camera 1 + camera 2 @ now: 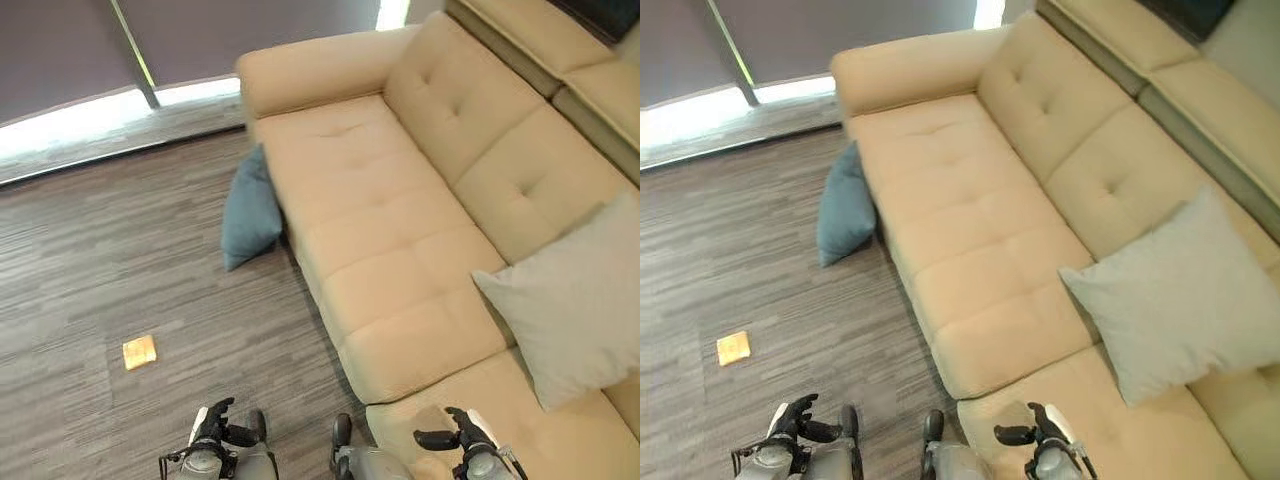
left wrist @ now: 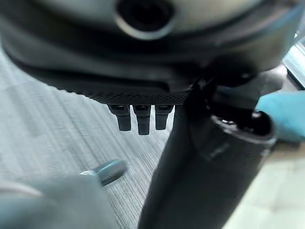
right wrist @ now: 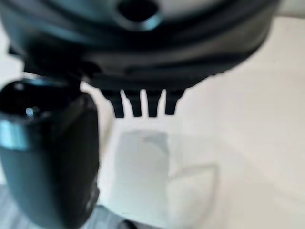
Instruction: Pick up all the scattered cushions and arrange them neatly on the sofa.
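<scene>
A: Across the upper right and centre of the head view, the beige sofa (image 1: 400, 220), running diagonally from its armrest at top centre down to the lower right. Wood-grain floor (image 1: 110, 260) takes the left half.

B: Cushions?

A: Two. Grey cushion (image 1: 575, 300) already on the sofa at right, leaning against the backrest. Blue cushion (image 1: 250, 208) on the floor left of centre, propped upright against the sofa's front edge. That one is still scattered.

B: Anything else down there?

A: Small orange square (image 1: 139, 351) flat on the floor, lower left. Cannot tell what it is; too thin to be a cushion by the look of it.

B: Hands?

A: Both at the bottom edge. Left hand (image 1: 222, 424) over the floor, fingers loosely extended, empty. Right hand (image 1: 455, 432) over the near sofa seat, fingers likewise relaxed and apart, empty. Wrist views agree: straight fingertips, nothing between them.

B: Blue cushion relative to them?

A: Well apart, up-frame from the left hand and slightly to its right. Out of reach as things stand, I judge.

B: So the step?

A: Approach, then pick. I'd close on the blue cushion first, keeping it centred, then bring both hands to its two sides rather than pinching a corner, since a soft cushion will sag and slip. Lift it clear of the seat edge and set it beside the grey one.
</scene>
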